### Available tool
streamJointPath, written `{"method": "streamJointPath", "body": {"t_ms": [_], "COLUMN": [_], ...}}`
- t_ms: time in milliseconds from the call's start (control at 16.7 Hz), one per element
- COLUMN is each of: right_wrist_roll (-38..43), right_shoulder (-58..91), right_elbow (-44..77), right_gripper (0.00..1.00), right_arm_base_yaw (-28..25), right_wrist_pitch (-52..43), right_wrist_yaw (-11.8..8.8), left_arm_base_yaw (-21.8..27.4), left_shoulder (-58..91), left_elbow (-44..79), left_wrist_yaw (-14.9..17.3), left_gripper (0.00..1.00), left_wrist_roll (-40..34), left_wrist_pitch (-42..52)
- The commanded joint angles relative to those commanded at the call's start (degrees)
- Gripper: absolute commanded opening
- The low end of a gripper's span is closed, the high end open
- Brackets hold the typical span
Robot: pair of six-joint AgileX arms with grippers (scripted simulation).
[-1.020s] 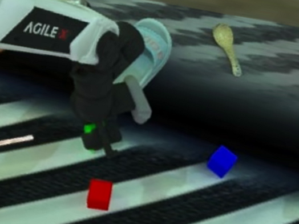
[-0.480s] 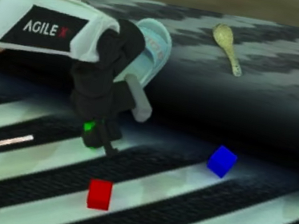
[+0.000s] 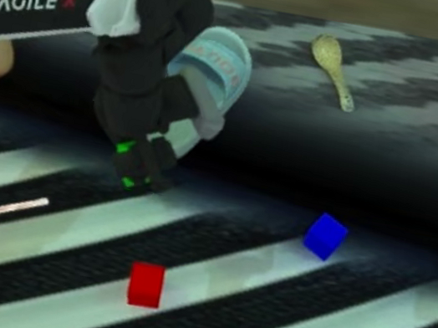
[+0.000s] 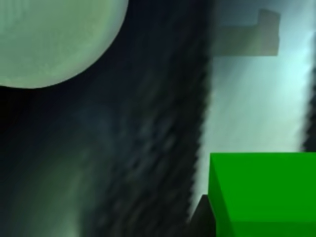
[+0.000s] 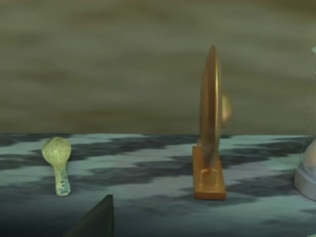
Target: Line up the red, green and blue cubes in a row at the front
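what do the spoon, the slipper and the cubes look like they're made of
The pale green speckled spoon looks like glazed ceramic or stone: mottled, slightly glossy. The pale-blue open-toed slipper looks like soft foam or rubber, matte with a ribbed strap. The small red cube and small blue cube are flat, untextured solid colour, perhaps plastic or painted wood.

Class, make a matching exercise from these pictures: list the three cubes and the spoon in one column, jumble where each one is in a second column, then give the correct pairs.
Things
1. red cube
2. green cube
3. blue cube
4. spoon

Places
A. far side of the table, right of the slipper
B. held in the fingers of the left gripper
C. nearest the front edge, alone on the striped cloth
D. on the cloth, right of centre, turned at an angle

Pairs: 1-C, 2-B, 3-D, 4-A
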State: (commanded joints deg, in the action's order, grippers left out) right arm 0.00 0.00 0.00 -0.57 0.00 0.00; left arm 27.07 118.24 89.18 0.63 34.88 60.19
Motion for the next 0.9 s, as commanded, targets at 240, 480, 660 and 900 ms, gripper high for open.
{"method": "streamJointPath", "body": {"t_ms": [240,480,660,900], "right_wrist_roll": [0.0,0.0,0.0,0.0], "right_shoulder": [0.0,0.0,0.0,0.0], "right_elbow": [0.0,0.0,0.0,0.0], "right_gripper": [1.0,1.0,1.0,1.0], "right_arm_base_yaw": [0.0,0.0,0.0,0.0], "right_wrist_pitch": [0.0,0.0,0.0,0.0], "right_wrist_yaw": [0.0,0.0,0.0,0.0], "left_arm_base_yaw": [0.48,6.97,15.44,21.9], "left_shoulder": [0.15,-1.33,-3.26,-5.29], "left_elbow": [-0.1,-0.75,-1.88,-3.09], "left_wrist_yaw": [-0.02,0.06,0.11,0.13], "left_gripper": [0.0,0.0,0.0,0.0], "left_wrist_roll": [0.18,2.31,4.56,6.52], "left_wrist_pitch": [-0.1,0.73,1.69,2.41]}}
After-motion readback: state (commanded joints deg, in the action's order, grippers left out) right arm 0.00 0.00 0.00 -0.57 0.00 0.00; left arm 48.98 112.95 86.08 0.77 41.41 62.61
